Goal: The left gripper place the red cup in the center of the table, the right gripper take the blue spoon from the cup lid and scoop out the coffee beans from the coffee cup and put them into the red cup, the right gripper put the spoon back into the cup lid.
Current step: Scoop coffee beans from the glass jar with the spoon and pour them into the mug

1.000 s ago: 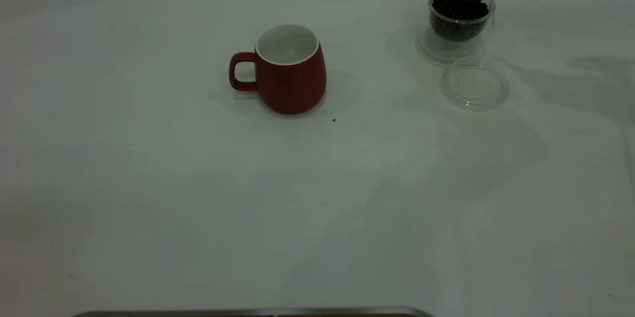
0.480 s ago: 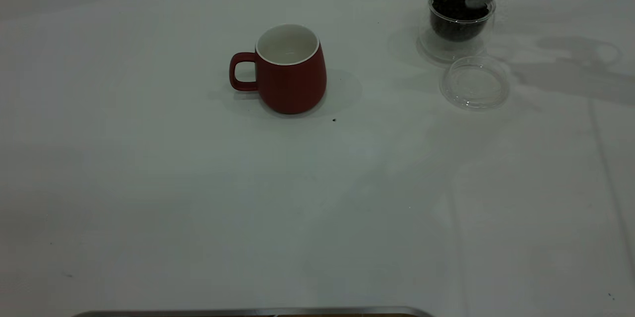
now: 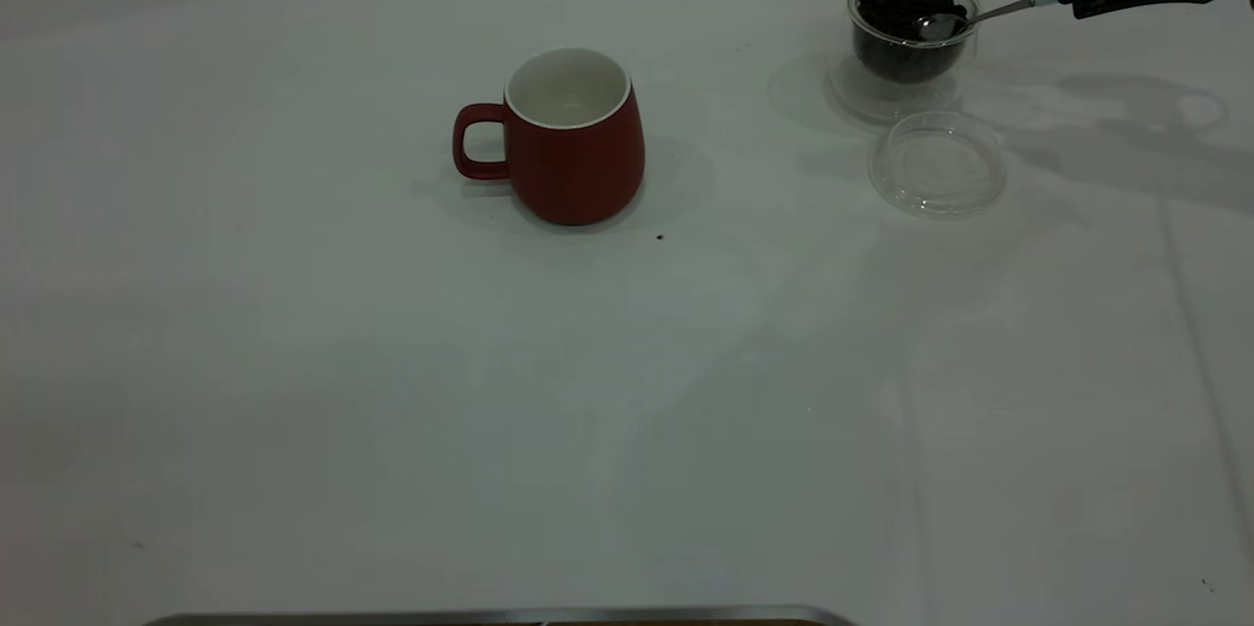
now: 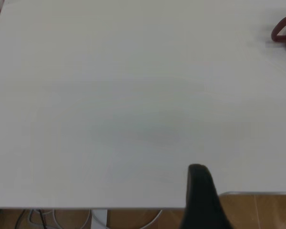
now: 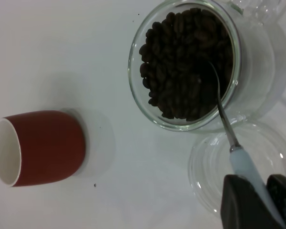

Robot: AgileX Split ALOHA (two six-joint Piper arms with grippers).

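Tabletop [image 3: 392, 391] spreads bare across the near half. Farther back, near its middle, stands the red cup [image 3: 573, 136], upright, handle toward the left arm's side. Beyond it to the right lies the clear cup lid [image 3: 938, 164], just beside the glass coffee cup [image 3: 911, 28] of coffee beans [image 5: 186, 62]. At the far right edge the right gripper [image 5: 257, 200] has its jaws clamped on the blue spoon [image 5: 236, 152], bowl dipped among the beans. Left gripper [image 4: 200, 191] sits at the tabletop's edge; its jaws are open.
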